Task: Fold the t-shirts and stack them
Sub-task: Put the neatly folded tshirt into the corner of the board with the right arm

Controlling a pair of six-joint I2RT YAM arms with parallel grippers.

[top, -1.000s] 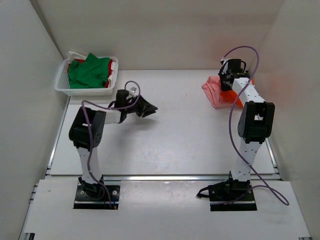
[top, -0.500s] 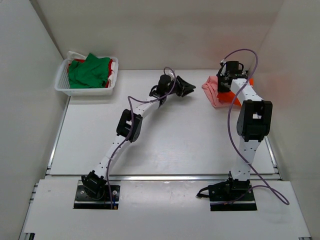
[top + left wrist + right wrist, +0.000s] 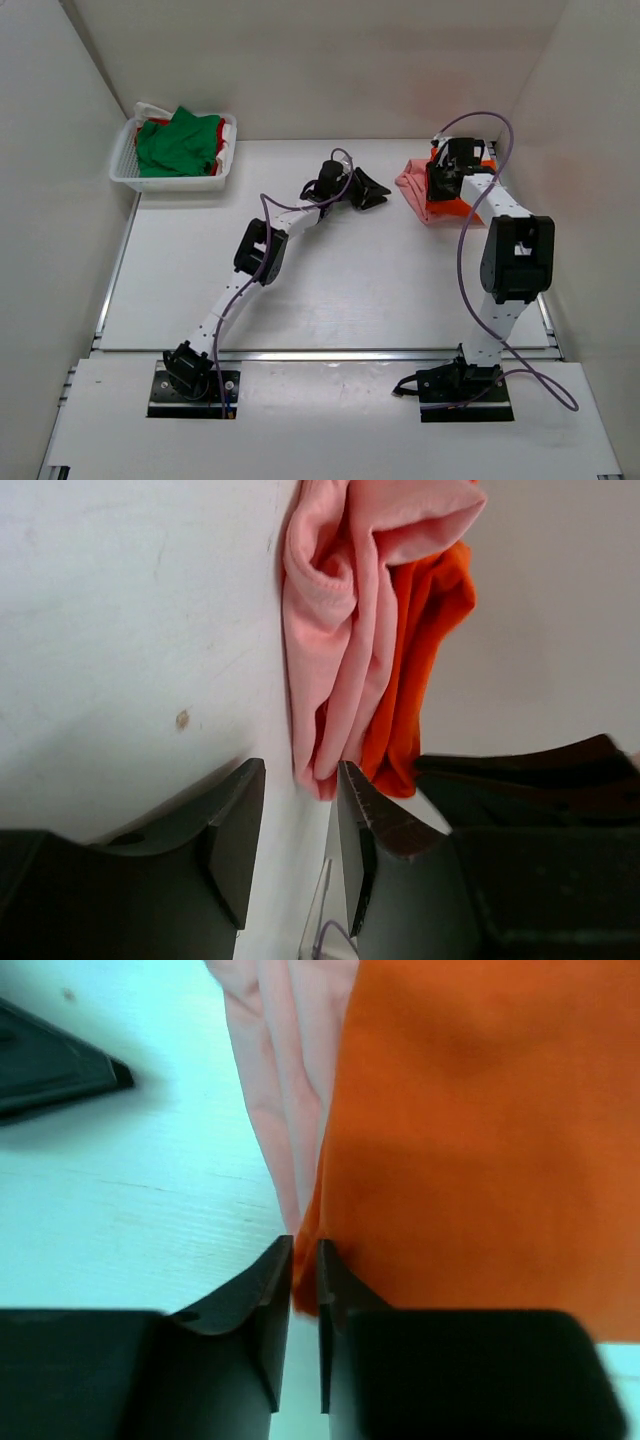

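Two robot arms meet at the far right of a white table (image 3: 330, 290), over a small heap of two shirts. The right jaws are slightly open above the near edge of the orange shirt (image 3: 460, 1110), with a sliver of orange cloth showing between them. The left arm (image 3: 262, 250) is stretched long across the table. The left jaws are released and empty, with a narrow gap between them and their tips just short of the pink shirt (image 3: 330, 630).

Likely risks: the pink shirt lies pressed against the orange one, so a pull by the right jaws could drag both together rather than part them. If the left jaws close where they are, they may catch only table, or pinch several pink layers at once. The two arms are near each other and could knock together.

The pink shirt is bunched in long soft folds with a rolled hem. The orange one looks smoother, a flat panel with a crumpled corner. Neither looks neatly folded. A green shirt (image 3: 178, 143) and a red shirt (image 3: 223, 145) lie rumpled in a white basket (image 3: 125, 170) at the far left corner, well apart from the heap.
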